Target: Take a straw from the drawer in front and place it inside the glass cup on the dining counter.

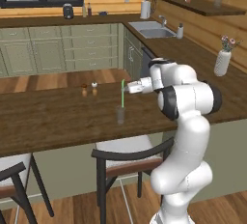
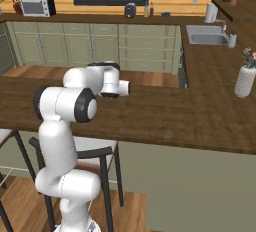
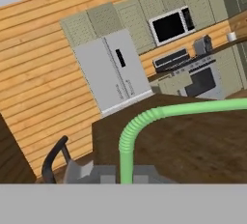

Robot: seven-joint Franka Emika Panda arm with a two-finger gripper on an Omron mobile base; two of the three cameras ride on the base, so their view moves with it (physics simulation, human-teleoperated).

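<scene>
The claw (image 1: 126, 89) is closed on the straw (image 1: 122, 94), holding it upright with its lower end still above the glass cup (image 1: 120, 115) on the bench (image 1: 48, 117). Fetching looks done; lining up, lowering into the cup and release seem left.

1. My arm rises from the base, elbow bent, forearm reaching level to the left in the left base view.
2. My gripper (image 1: 126, 89) points sideways, fingers closed on the straw (image 1: 122, 94), held upright.
</scene>
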